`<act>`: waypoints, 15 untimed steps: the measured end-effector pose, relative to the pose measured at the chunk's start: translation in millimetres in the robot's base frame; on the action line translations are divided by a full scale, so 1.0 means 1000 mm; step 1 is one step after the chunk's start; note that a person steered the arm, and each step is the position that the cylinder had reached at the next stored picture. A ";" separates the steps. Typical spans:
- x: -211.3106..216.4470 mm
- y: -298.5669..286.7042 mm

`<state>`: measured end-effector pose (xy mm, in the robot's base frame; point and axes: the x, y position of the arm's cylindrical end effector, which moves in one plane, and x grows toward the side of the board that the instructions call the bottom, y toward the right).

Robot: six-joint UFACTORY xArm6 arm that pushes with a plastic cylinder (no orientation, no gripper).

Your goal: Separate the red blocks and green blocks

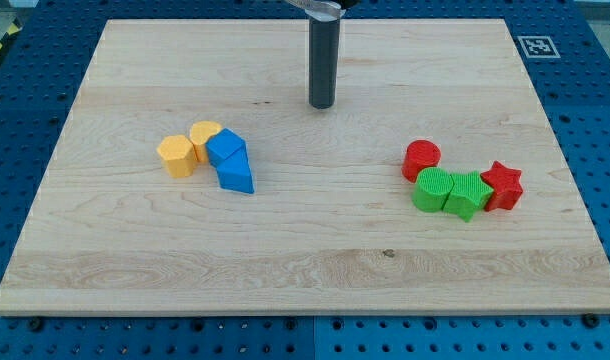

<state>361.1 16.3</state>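
Camera view: my tip hangs clear of a red-and-green cluster that is yet to be split.

My tip [322,105] rests on the tabletop [285,270] near the view's top centre, well apart from every block; there is no pincer on this rod, so nothing opens or clamps. Toward the view's right, the red round block [421,159] touches the green round block [434,189], which abuts the green star-like block [468,194], itself pressed against the red star block [503,185]. I judge the clean approach is to come in from the view's top, wedging between red round and green round, then nudging each red outward without dragging the greens. At the view's left sit two yellow blocks [176,155] [205,135] and two blue blocks [225,147] [236,174], irrelevant.
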 end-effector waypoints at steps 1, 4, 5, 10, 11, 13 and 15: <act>0.000 0.000; 0.074 0.032; 0.086 0.043; 0.107 0.111; 0.089 0.106; 0.038 0.189; 0.177 0.281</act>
<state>538.0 297.2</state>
